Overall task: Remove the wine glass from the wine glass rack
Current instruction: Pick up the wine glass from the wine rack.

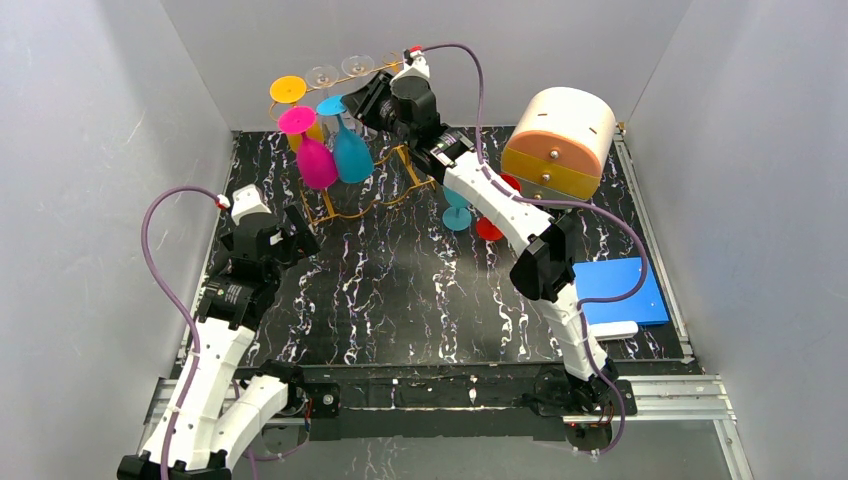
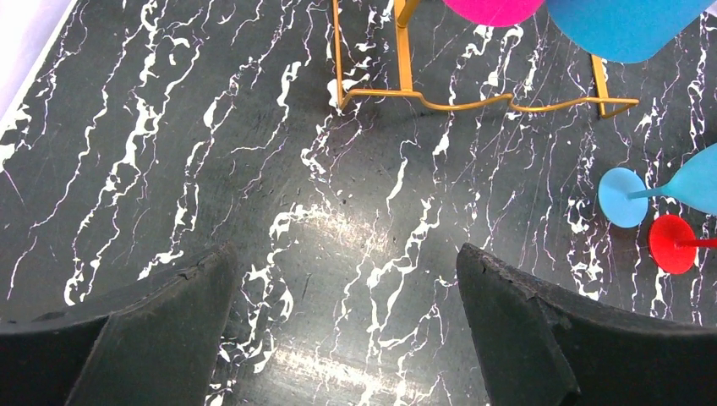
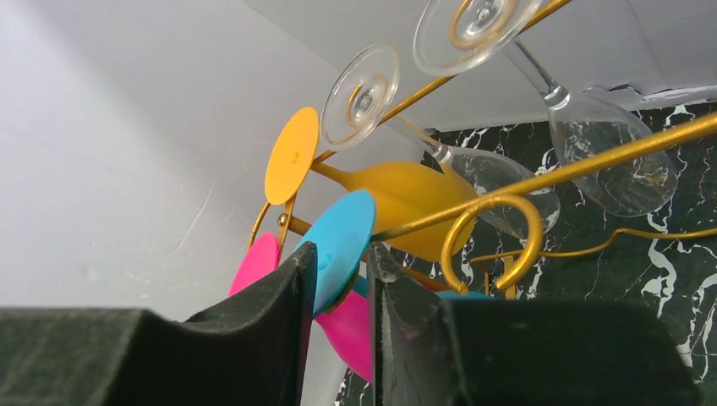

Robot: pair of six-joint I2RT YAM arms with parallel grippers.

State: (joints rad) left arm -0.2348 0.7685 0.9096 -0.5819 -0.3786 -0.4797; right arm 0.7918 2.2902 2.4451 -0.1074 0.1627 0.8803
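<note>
The gold wire wine glass rack (image 1: 385, 195) stands at the back of the table, its top rail (image 3: 592, 165) ending in a curl. From it hang a blue wine glass (image 1: 352, 155), a pink one (image 1: 316, 162), a yellow one (image 3: 406, 203) and two clear ones (image 3: 362, 97). My right gripper (image 1: 362, 100) is up at the rail end. Its fingers stand close together on either side of the blue wine glass's foot (image 3: 347, 228) and stem, with a narrow gap still showing. My left gripper (image 2: 345, 254) hovers wide open over bare table, left of the rack.
A light blue glass (image 1: 457, 215) and a red glass (image 1: 490, 228) stand on the table right of the rack. A cream and yellow drawer box (image 1: 560, 140) sits at the back right. A blue pad (image 1: 620, 290) lies by the right edge. White walls enclose the table.
</note>
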